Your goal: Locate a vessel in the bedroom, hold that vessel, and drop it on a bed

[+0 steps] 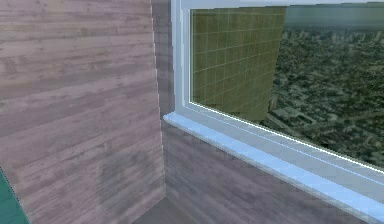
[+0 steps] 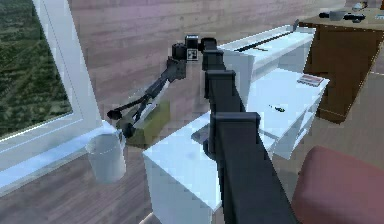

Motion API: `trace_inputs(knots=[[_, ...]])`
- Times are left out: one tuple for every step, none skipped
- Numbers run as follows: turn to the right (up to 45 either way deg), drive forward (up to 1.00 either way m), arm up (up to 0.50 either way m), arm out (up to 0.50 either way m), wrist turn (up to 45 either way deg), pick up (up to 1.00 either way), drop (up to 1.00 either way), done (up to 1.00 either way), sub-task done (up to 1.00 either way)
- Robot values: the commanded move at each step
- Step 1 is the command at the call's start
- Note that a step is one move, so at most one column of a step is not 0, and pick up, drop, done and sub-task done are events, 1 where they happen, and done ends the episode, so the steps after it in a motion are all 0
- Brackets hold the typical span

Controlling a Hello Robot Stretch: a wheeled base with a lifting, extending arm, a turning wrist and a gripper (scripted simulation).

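Observation:
A white cup-like vessel (image 2: 108, 157) hangs at the far end of my gripper (image 2: 120, 121), in the arm side view's left half. It is clear of the white desk (image 2: 190, 160) and of the window sill (image 2: 40, 165) behind it, so the gripper holds it. The dark arm (image 2: 235, 130) rises from the bottom edge over the desk. Two thin fingers (image 2: 145, 95) slant down and left to the vessel's rim.
An olive box (image 2: 152, 122) stands beyond the desk's far left edge by the wall, behind the fingers. A brown dresser (image 2: 345, 50) stands at the upper right and a reddish seat (image 2: 340, 190) at the lower right. Ahead, a wood-panelled wall corner (image 1: 80, 100) and a large window (image 1: 290, 70) stand close.

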Motion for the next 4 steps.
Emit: trace_inputs(knots=[[0.0,0.0,0.0,-0.48,0.0,0.0,0.0,0.0,0.0],[-45.0,0.0,0.0,0.0,0.0,0.0,0.0,0.0,0.0],[-45.0,0.0,0.0,0.0,0.0,0.0,0.0,0.0,0.0],[-45.0,0.0,0.0,0.0,0.0,0.0,0.0,0.0,0.0]])
